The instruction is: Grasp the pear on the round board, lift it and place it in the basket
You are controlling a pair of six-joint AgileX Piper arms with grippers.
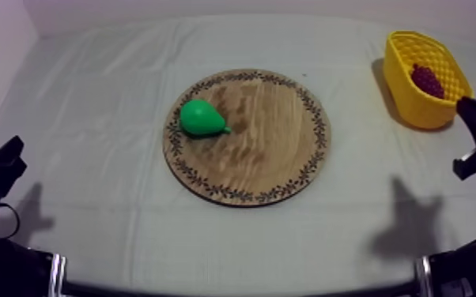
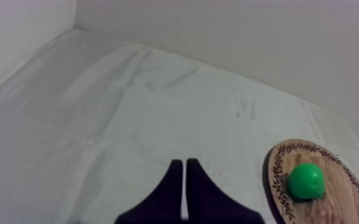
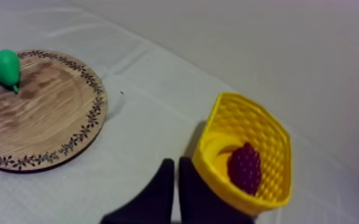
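Pear, a bright green toy one, lies on its side on the round wooden board with a patterned rim, on the left part of it near the rim, its short stem pointing toward the board's middle. The board sits mid-tabletop on the grey-white cloth. The yellow plastic basket with latticed walls stands at the far right of the tabletop, well apart from the board, and a dark purple-red bunch of toy grapes lies inside it. My left hand sits low at the left side over bare cloth, well apart from the board, its two black fingers pressed together into a narrow wedge with nothing between them. My right hand is likewise closed and empty, fingers together, just beside the basket's near wall and apart from the pear.
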